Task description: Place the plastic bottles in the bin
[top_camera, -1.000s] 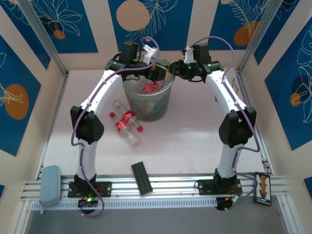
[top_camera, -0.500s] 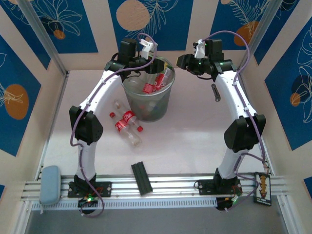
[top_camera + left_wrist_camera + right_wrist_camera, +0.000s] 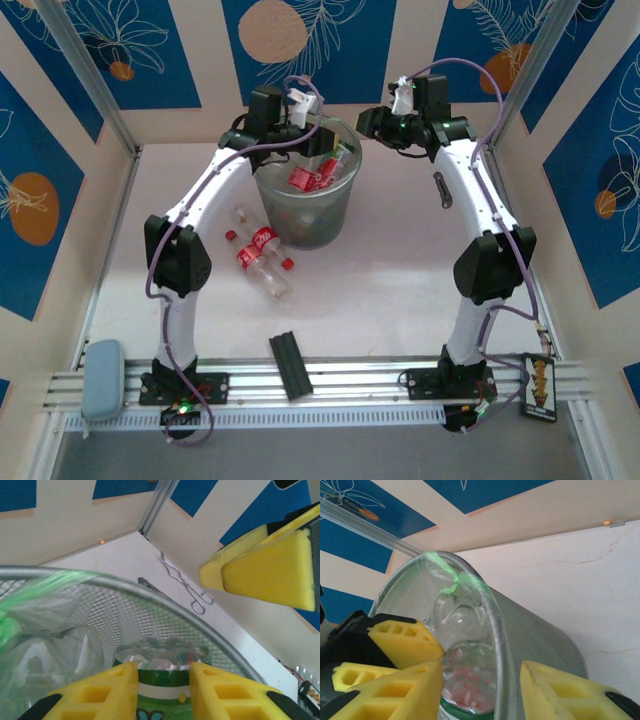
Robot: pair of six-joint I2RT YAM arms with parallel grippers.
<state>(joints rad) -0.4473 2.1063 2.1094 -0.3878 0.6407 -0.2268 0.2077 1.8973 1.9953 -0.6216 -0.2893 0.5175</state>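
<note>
The grey mesh bin [image 3: 305, 215] stands at the table's back centre with red-labelled plastic bottles [image 3: 310, 178] inside. My left gripper [image 3: 323, 140] hangs over its mouth, part open above a green-labelled bottle [image 3: 160, 655] whose clear base points at the bin's rim [image 3: 150, 592]. That bottle shows close up in the left wrist view [image 3: 163, 682]. My right gripper [image 3: 368, 122] is at the bin's right rim, open. Between its fingers [image 3: 480, 695] pass the rim [image 3: 496, 630] and the base of the green bottle [image 3: 470, 680], and the right finger [image 3: 565, 695] stands apart from both.
Two more bottles lie left of the bin: a red-labelled one [image 3: 262, 250] and one nearer [image 3: 275, 285]. A black bar [image 3: 290, 365] lies near the front rail. Metal tongs [image 3: 442, 188] lie right of the bin. A blue-grey case [image 3: 100, 378] sits front left.
My left gripper has partly closed above the green bottle in the bin. My right gripper has drawn back from the bin's mouth to its right rim and risen a little.
</note>
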